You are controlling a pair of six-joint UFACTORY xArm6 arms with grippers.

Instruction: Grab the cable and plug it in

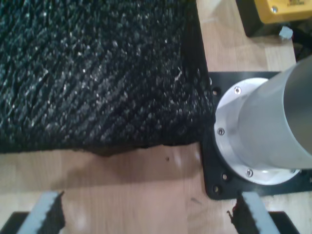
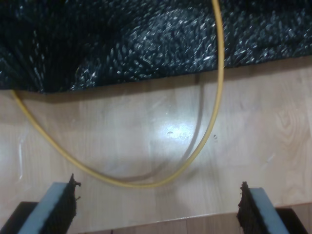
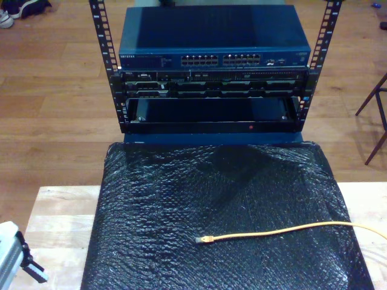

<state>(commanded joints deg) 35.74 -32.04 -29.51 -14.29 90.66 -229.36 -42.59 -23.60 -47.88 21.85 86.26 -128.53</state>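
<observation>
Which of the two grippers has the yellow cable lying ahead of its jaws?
My second gripper: the cable loops on the wooden table ahead of its open jaws. My first gripper faces the black mat instead.

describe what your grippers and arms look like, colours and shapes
My first gripper has two flat pale grey fingers edged with ragged black padding. My second gripper looks the same: pale blue-grey fingers lined with rough black foam. In the exterior view's lower left corner, an arm shows as a white rounded body with a black fitting.

White lettering on the blue network switch [image 3: 213,37], too small to read
</observation>
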